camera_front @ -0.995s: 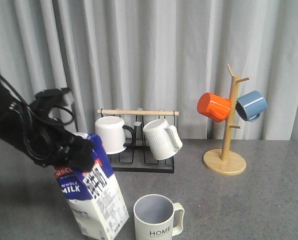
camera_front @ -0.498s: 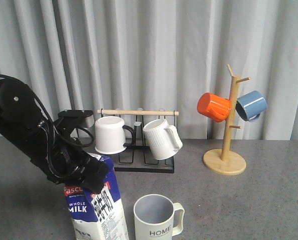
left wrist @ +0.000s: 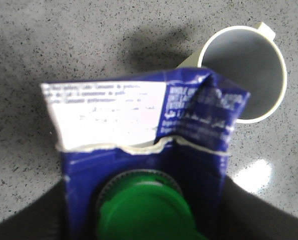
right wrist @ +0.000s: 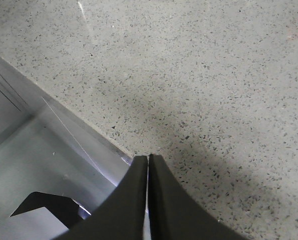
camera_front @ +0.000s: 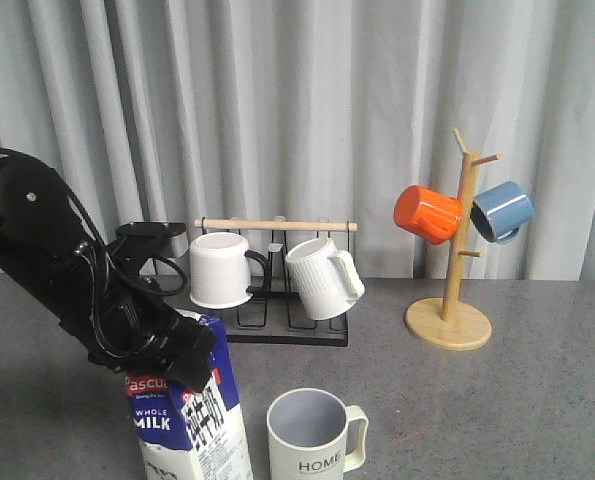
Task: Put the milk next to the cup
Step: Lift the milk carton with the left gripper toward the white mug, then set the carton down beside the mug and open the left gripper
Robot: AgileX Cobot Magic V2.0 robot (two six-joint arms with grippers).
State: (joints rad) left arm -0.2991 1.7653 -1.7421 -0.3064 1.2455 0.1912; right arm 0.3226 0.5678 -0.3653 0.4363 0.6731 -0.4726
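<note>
milk carton (camera_front: 190,425) upright on surface (camera_front: 497,400), just left of HOME cup (camera_front: 312,432) | I see left hand (camera_front: 167,345) opening around its gabled top | right hand (right wrist: 148,165) pinched closed, empty

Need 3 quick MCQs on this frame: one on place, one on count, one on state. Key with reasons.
1. Where is the milk relative to the cup in the front view?
A. to its left
B. to its right
C. inside it

2. How many mugs hang on the wooden mug tree?
A. one
B. two
C. four

3. What is the left gripper doing?
A. open over the cup
B. opening around the milk's top
C. resting on the table

Key: 1 A, the carton stands left of the HOME mug. 2 B, one orange, one blue. 3 B, the fingers flank the carton's top by the green cap.
</note>
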